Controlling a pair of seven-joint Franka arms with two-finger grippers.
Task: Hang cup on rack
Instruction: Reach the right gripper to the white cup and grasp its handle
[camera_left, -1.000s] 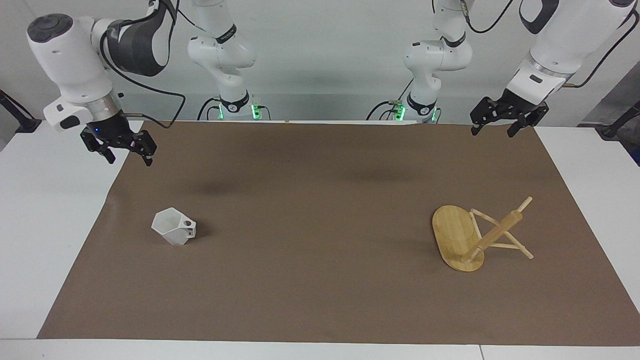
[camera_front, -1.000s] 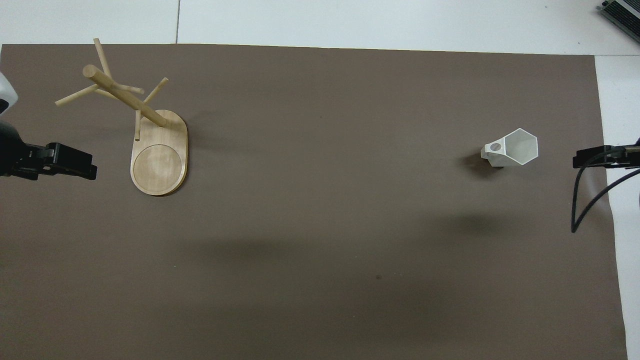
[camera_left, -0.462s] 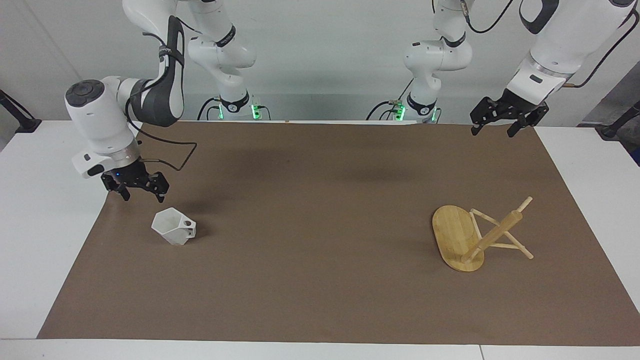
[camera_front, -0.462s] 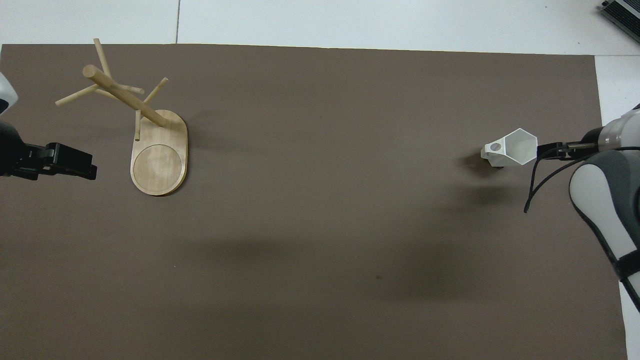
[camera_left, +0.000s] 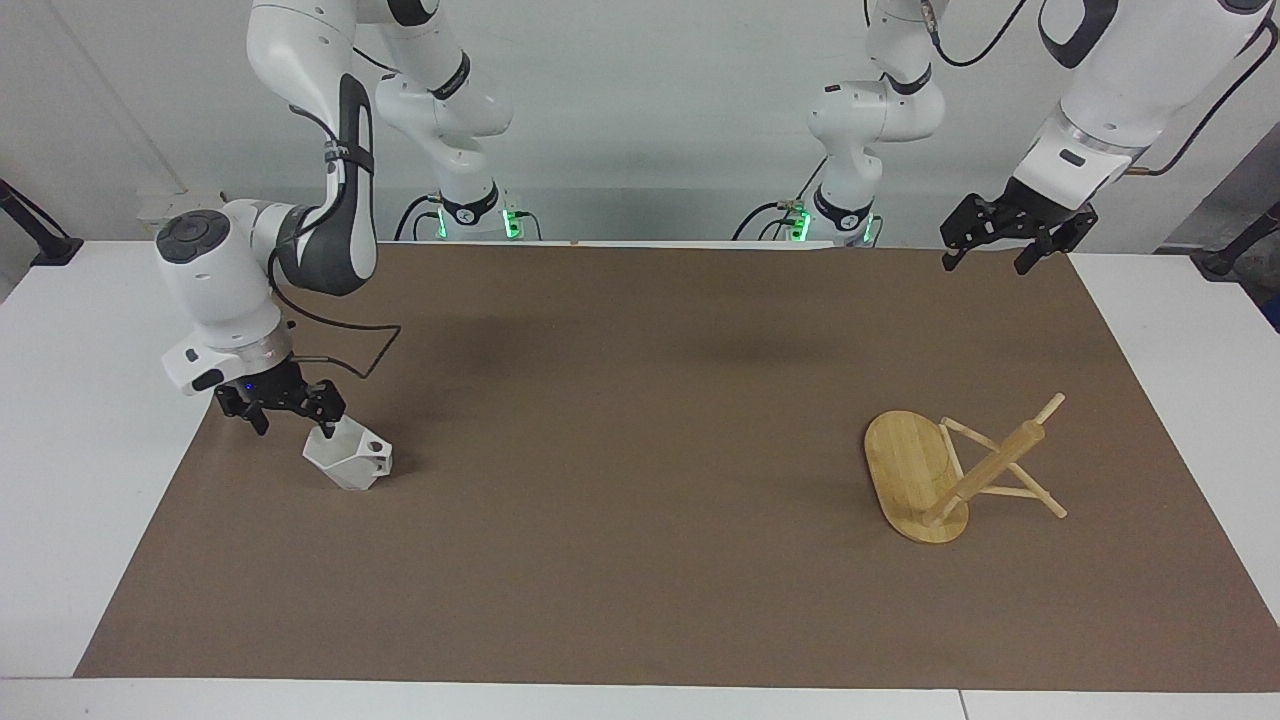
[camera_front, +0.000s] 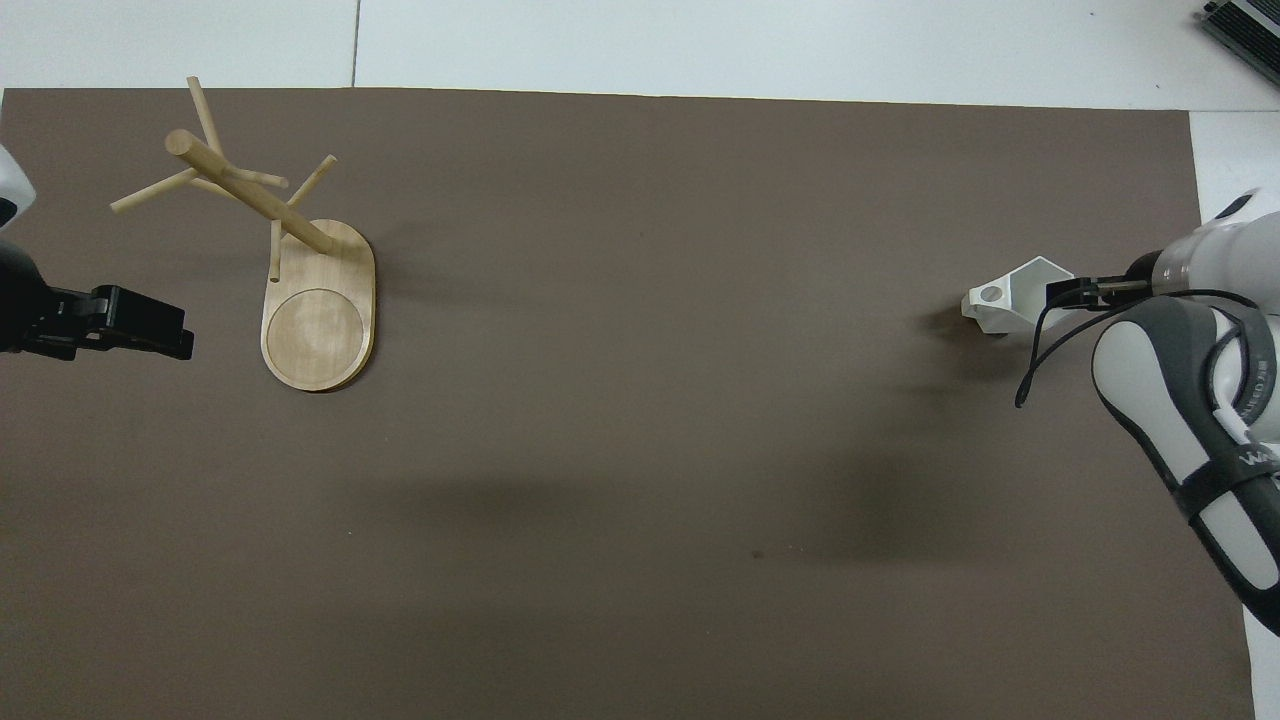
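- White faceted cup (camera_left: 349, 461), lower left of the facing frame: we have our right gripper (camera_left: 283, 408) at its rim, fingers spread.
- Bamboo rack (camera_left: 955, 468), lower right: upright.
- Left gripper (camera_left: 1004, 240), upper right: waiting, fingers apart.
- Step: reaching; next, we judge, we close on the wall.

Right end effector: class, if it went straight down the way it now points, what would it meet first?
Probably the cup: the right end effector, open, points down over the cup's rim, one finger seemingly inside the mouth. Actual contact is unclear.

Right pincer (camera_front: 1068, 293) over the cup (camera_front: 1005, 297); rack (camera_front: 300, 270) stands apart.
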